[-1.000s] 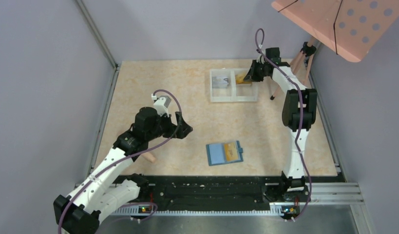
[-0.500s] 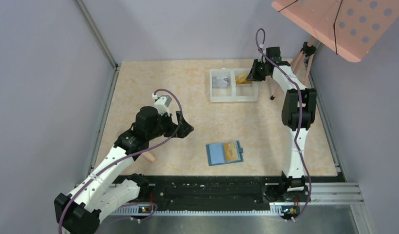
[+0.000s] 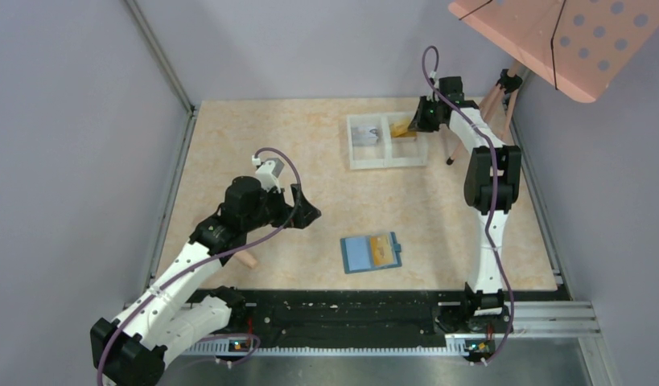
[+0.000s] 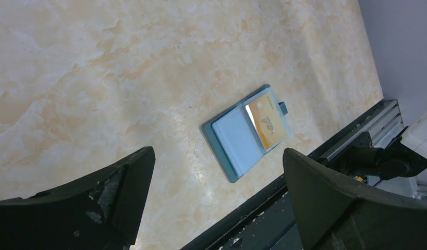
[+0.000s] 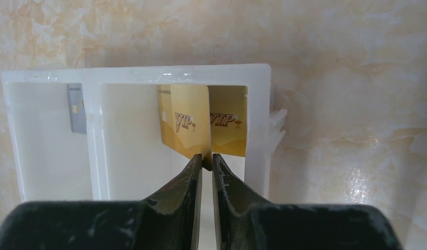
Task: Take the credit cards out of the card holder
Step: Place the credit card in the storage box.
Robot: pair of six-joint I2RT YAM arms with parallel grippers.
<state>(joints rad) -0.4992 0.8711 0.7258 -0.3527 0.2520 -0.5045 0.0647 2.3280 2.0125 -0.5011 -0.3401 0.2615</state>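
right wrist view shows the right claw (image 5: 203,159) narrowed to a slit, with the lower corner of an orange-gold vip card (image 5: 184,122) between its tips. whether the tips bite on it or merely flank it, i cannot tell. the card stands tilted over the right compartment of the white two-compartment plastic tray (image 5: 258,104), just in front of a second gold vip card (image 5: 229,127) lying there. a grey card (image 5: 77,109) lies in the other compartment.

the teal-blue bifold card holder (image 3: 371,252) lies open on the marbled beige table (image 3: 253,137), near the front edge and well apart from the tray, with one more gold card (image 4: 267,124) in its right pocket. the left claw (image 4: 216,156) hangs above the table, fingers spread wide, holding nothing.

the step looks like the drop. spread the tips well clear of the card, then lift straight up, so it falls flat rather than leaning on the divider or dragging out. the card in the holder is the one left to fetch.
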